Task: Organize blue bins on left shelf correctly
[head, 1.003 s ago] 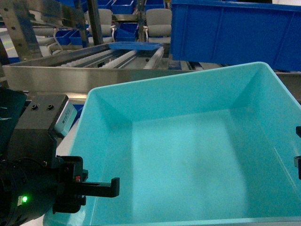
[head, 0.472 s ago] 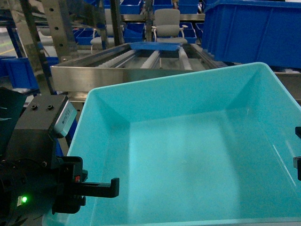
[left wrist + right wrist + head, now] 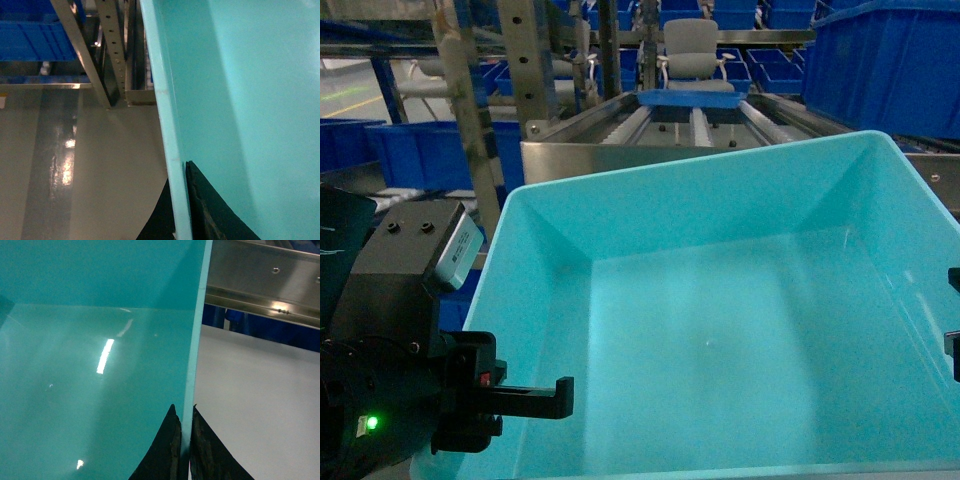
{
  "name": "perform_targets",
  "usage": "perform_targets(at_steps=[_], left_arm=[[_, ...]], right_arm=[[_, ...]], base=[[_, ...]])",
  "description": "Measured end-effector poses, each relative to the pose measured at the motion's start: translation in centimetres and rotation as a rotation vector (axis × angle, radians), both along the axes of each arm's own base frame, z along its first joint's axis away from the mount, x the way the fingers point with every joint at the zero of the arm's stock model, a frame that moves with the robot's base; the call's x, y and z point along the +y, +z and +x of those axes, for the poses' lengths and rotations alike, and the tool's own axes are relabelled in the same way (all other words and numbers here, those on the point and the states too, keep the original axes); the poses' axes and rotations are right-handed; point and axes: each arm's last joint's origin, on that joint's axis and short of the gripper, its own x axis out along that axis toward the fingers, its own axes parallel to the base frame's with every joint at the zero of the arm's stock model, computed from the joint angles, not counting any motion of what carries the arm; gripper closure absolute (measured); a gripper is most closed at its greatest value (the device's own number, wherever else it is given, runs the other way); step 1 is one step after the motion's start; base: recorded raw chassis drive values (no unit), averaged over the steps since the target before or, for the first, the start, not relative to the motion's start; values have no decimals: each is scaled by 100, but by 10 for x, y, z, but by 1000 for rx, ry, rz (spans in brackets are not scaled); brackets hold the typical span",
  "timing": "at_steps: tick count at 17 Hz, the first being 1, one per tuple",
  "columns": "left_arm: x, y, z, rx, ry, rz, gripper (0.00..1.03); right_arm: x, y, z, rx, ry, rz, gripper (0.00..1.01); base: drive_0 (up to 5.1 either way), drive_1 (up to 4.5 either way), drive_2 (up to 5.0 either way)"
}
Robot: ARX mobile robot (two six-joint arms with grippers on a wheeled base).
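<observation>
Shelf (image 3: 690, 125) now farther left; both fingers (image 3: 200, 210) (image 3: 172, 450) pinched onto turquoise bin's (image 3: 720, 330) side walls.

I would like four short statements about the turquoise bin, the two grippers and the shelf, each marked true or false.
1. The turquoise bin is empty. True.
2. The right gripper hangs open beside the bin. False: it is shut on the bin's wall.
3. The left gripper pinches the bin's rim. True.
4. The bin already rests on the roller shelf. False: the shelf lies beyond it, and both grippers hold the bin.
</observation>
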Motion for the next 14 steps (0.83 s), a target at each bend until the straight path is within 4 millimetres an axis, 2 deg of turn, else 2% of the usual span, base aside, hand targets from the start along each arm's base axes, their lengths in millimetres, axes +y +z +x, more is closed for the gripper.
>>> perform_targets(at_steps=[11,14], left_arm=[[1,0,0,1,2,0,101],[1,0,0,1,2,0,101]], right_arm=[[0,0,0,2,1,-1,98],[0,0,0,2,1,0,98]], base=[[-499,247,247],[-483,349,124]])
